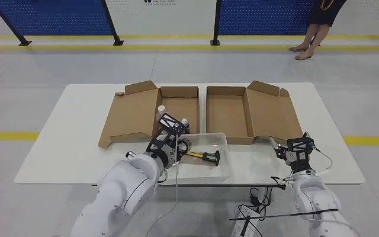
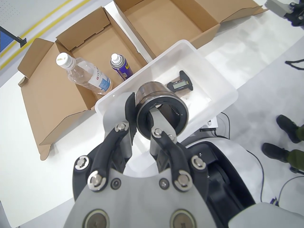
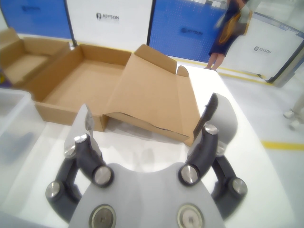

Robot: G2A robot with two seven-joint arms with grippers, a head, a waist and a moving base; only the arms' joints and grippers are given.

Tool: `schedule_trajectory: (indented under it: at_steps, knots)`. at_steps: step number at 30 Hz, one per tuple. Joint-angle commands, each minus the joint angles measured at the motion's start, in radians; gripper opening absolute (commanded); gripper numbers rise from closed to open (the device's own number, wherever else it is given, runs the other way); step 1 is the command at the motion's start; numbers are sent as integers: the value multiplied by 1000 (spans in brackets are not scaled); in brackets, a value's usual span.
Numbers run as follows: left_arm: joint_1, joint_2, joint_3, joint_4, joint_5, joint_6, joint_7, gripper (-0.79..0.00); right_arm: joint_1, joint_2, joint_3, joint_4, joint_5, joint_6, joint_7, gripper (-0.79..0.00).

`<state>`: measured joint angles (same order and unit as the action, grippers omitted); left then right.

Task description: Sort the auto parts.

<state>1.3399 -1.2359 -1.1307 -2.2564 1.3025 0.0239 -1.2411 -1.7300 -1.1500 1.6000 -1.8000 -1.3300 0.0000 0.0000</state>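
Boxes: two open cardboard boxes side by side at the far middle of the table [image 1: 77,136]: left box [image 1: 179,92] and right box [image 1: 225,112].
Left box contents: one clear bottle [image 2: 87,75] with a white cap and a label; one blue spray can [image 2: 121,66] with a white cap. Print not legible.
Left gripper [image 2: 142,110]: clamped on one metal ring [image 2: 154,91], one finger inside the bore and one outside, over the bin's left end.
Bin [image 2: 213,72]: one, white, just near of the boxes. Holds one black gauge [image 2: 180,84].
Right gripper [image 3: 149,105]: fingers apart, over the table's near right.
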Motion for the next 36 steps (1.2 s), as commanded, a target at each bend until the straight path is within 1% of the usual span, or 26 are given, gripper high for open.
schedule_trajectory:
  at_steps: [1,5,11,19,28,36]
  knots:
    - [-1,0,1,6,-2,-2,1,-785,0,0,0,0,0,0,0,0]
    - [-11,-2,4,35,-5,-5,17,-785,0,0,0,0,0,0,0,0]
    - [-62,-9,26,137,7,-16,91,-785,0,0,0,0,0,0,0,0]
    - [-170,-28,73,272,5,-2,189,-785,0,0,0,0,0,0,0,0]
    - [-292,-58,137,458,-25,20,299,-785,0,0,0,0,0,0,0,0]
    - [-405,-87,192,618,-26,31,350,-785,0,0,0,0,0,0,0,0]
